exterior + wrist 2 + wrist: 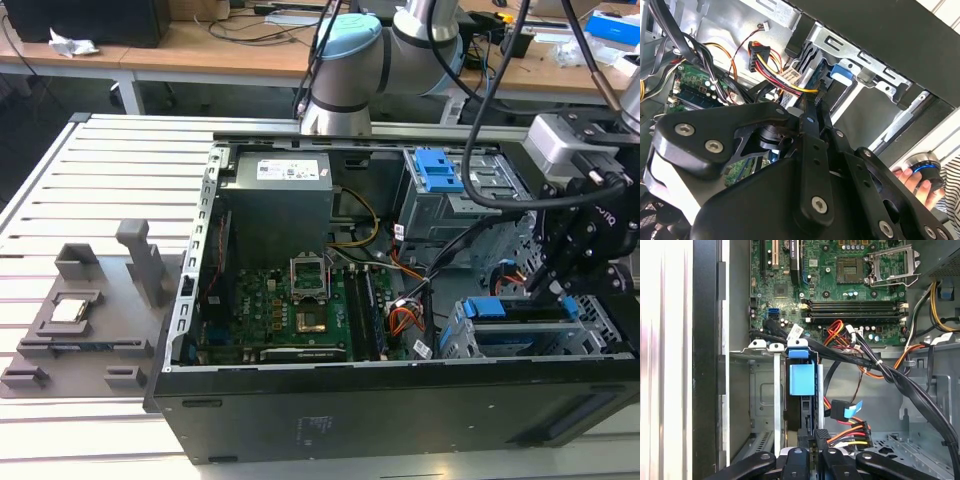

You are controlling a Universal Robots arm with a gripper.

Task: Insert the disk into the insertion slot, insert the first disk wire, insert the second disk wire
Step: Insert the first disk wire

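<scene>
Nearest the wrist cameras, the gripper (811, 441) is drawn narrow, seemingly pinching a small black plastic plug (819, 436) that trails red, orange and yellow wires (850, 432). Just beyond, the disk in its bright blue plastic carrier (802, 380) stands on edge inside the grey perforated sheet-metal insertion slot (762, 390), low at the exterior view's right. The plug looks rigid on limp wires, best gripped by its body; the disk looks dense and shock-sensitive, best handled by its carrier. Farther off lies the green circuit board (840, 290).
</scene>
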